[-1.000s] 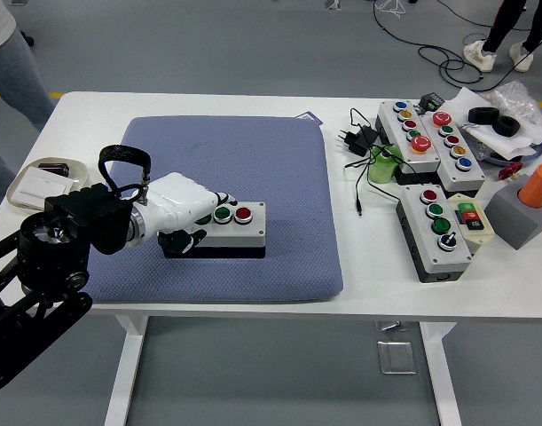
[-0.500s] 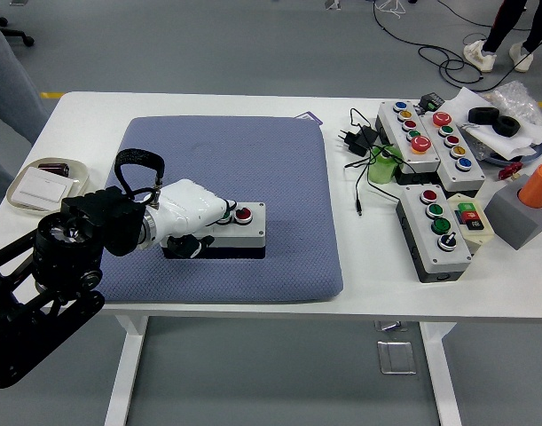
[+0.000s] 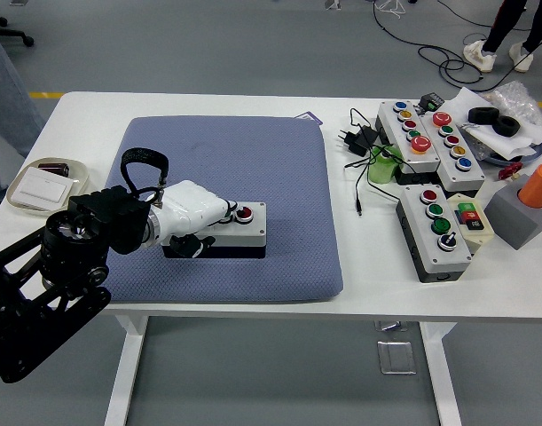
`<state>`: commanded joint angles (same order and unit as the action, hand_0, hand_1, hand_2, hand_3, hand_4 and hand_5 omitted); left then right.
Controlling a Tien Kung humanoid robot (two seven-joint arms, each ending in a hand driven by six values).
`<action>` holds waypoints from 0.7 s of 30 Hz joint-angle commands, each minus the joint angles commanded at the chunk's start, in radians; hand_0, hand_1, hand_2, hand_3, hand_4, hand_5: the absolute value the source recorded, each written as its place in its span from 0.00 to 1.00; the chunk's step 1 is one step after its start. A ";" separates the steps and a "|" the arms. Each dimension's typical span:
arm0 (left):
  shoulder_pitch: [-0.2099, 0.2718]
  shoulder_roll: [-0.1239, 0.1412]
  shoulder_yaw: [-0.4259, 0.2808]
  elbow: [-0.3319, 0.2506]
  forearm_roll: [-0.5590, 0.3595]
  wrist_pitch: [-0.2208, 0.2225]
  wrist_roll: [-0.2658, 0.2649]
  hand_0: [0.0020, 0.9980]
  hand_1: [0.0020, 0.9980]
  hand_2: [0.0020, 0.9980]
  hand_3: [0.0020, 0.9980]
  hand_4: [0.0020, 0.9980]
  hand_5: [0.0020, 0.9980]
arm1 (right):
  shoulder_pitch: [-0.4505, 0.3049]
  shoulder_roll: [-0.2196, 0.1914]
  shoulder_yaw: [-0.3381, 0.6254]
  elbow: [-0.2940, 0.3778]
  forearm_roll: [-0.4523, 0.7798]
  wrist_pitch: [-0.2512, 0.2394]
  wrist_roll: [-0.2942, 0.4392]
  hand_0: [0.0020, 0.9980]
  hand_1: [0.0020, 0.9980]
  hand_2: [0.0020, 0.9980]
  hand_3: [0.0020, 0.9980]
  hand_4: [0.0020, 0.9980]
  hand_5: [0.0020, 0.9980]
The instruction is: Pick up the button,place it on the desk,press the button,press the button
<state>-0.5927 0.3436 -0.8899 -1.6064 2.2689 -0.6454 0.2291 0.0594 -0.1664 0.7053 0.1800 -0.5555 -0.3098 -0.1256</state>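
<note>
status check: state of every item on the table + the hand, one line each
Left hand: on the button box, fingers over its green button.
Button box: flat on the blue mat, red button uncovered.
Three-button box: flat on the table, untouched.
Long button boxes: side by side at the far right, untouched.
Plug: unplugged, lying loose.
Small tray: at the left edge, holds a white item.

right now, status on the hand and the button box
Left hand on the button box, fingers covering the green button. Box flat on the blue mat, red button clear. Nothing in the way.
</note>
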 joint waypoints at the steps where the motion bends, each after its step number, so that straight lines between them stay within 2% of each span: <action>1: 0.000 0.000 0.001 0.001 0.000 0.000 0.000 0.09 0.03 0.06 0.90 0.51 0.00 | 0.000 0.000 0.000 0.000 0.000 0.000 0.000 0.63 0.47 0.53 0.58 0.26 0.01; 15: 0.005 0.006 0.028 0.012 0.000 0.000 0.005 0.09 0.03 0.06 0.90 0.51 0.00 | -0.005 0.001 0.000 0.000 0.001 0.000 0.000 0.63 0.47 0.53 0.58 0.27 0.01; 21: 0.009 0.008 0.015 0.001 0.000 0.000 0.005 0.09 0.04 0.06 0.90 0.51 0.00 | -0.007 0.001 0.001 0.000 -0.001 0.001 -0.001 0.63 0.47 0.53 0.58 0.27 0.01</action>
<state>-0.5836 0.3515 -0.8750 -1.6057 2.2689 -0.6454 0.2338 0.0529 -0.1656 0.7062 0.1800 -0.5570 -0.3093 -0.1264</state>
